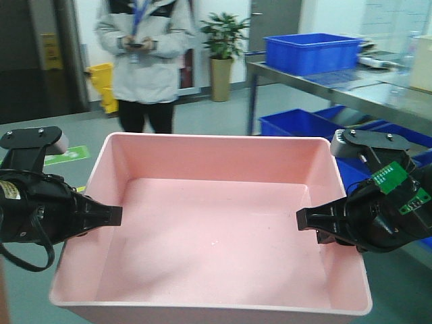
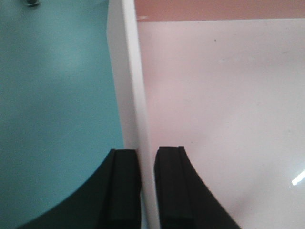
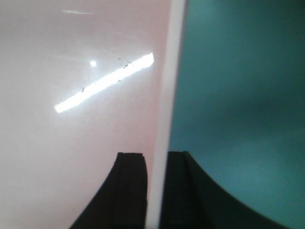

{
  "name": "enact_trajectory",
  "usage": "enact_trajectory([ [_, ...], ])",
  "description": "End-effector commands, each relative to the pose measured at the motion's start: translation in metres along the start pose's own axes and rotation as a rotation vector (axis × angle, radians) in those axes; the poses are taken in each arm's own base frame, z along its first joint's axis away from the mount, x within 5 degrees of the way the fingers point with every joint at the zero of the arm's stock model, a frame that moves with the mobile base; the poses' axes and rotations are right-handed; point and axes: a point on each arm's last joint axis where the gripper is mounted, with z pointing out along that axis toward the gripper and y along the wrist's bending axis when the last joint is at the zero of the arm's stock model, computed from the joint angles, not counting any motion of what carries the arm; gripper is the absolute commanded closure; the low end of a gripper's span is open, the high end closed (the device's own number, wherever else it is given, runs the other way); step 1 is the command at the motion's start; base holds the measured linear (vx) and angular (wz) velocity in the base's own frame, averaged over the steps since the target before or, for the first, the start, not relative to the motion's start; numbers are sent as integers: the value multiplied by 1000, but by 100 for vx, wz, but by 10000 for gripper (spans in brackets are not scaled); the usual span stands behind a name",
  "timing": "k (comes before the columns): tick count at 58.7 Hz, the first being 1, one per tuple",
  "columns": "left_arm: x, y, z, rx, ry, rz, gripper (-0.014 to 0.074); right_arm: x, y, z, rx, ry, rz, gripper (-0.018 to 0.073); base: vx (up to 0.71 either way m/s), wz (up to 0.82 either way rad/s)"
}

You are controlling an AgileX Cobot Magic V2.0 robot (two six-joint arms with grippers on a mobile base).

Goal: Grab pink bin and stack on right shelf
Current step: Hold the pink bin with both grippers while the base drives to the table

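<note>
The pink bin (image 1: pixel 216 223) fills the middle of the front view, held up over the teal floor, and it has nothing in it. My left gripper (image 1: pixel 111 216) is shut on the bin's left wall. In the left wrist view the gripper (image 2: pixel 147 152) has one finger on each side of the rim (image 2: pixel 131 71). My right gripper (image 1: pixel 307 219) is shut on the bin's right wall. In the right wrist view the gripper (image 3: pixel 159 155) straddles the rim (image 3: pixel 174 71) the same way. The right shelf is in view.
A person (image 1: pixel 145 61) stands at the back, beyond the bin. A metal table (image 1: pixel 364 91) at the right carries a blue crate (image 1: pixel 310 50), with more blue crates (image 1: pixel 297 121) under it. A potted plant (image 1: pixel 223 54) and a yellow sign (image 1: pixel 101 84) stand by the far wall.
</note>
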Motion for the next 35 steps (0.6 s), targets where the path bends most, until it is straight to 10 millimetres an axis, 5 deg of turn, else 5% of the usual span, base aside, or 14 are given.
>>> enact_trajectory([
  [1,-19,-6,-20,24,-155,16,598,-14,1,-22,-24,-144,-20,568,10,-61],
  [35,-19,-6,-20,24,-155,16,598,-14,1,-22,-24,-145,-21,568,20,-30],
])
